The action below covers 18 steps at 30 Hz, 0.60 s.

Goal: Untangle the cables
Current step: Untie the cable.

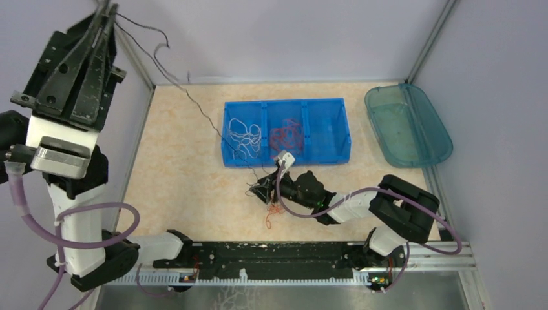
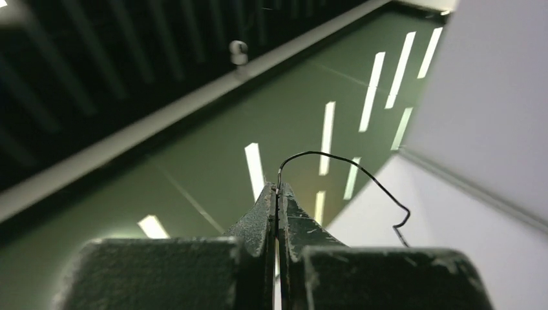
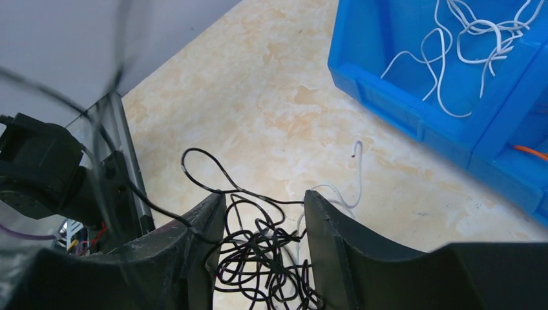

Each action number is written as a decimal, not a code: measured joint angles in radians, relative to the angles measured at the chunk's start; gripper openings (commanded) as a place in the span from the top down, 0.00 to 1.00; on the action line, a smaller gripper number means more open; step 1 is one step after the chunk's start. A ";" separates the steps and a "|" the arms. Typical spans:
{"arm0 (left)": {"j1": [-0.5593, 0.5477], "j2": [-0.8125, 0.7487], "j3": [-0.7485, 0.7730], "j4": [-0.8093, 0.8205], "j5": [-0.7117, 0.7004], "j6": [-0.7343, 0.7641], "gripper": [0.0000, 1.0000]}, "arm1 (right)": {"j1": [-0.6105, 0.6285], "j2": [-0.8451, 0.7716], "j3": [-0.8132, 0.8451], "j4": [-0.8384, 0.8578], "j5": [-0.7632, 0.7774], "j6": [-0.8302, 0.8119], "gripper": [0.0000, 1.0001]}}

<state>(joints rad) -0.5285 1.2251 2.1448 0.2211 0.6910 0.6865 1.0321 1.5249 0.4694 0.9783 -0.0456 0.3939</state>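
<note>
Top external view: you see left gripper [image 1: 106, 13] raised at ten o'clock, clamped on one black wire [image 2: 323, 153]; right gripper [image 3: 265, 210] low, jaws parted around one black tangle [image 3: 258, 265].

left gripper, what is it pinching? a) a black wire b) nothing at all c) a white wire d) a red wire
A: in the left wrist view the left gripper has its jaws pressed together on a thin black wire, which curls out from between the tips.
</note>
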 measured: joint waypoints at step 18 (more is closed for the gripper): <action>0.000 0.216 0.288 0.286 -0.138 0.426 1.00 | 0.000 -0.121 -0.031 -0.128 0.071 -0.042 0.26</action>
<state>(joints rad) -0.5285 1.4410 2.4329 0.5068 0.5529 1.1122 1.0321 1.4036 0.4381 0.8505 0.0250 0.3515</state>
